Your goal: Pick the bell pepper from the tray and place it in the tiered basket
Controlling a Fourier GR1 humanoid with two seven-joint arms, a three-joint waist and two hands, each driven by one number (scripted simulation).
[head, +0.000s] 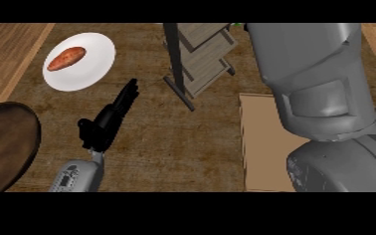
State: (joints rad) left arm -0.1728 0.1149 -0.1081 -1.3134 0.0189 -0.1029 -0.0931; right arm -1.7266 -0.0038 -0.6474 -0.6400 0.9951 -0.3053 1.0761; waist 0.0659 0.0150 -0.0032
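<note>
Looking nearest: left hand (110, 117) hangs over the counter (169, 144), fingers straight and released, pointing up-right, holding nothing.
Right arm: the grey forearm (316, 84) fills the right side and covers the hand; whether those fingers are clenched, I cannot tell.
Tray (260, 144): tan, bare where visible, under that forearm.
Basket (202, 59): farther back, just left of the forearm.
Pepper: only a green speck (238, 25) beside the forearm's far end, so the right hand is likely nearer.
Plate (79, 60): far left, holding a sweet potato (66, 58).
</note>
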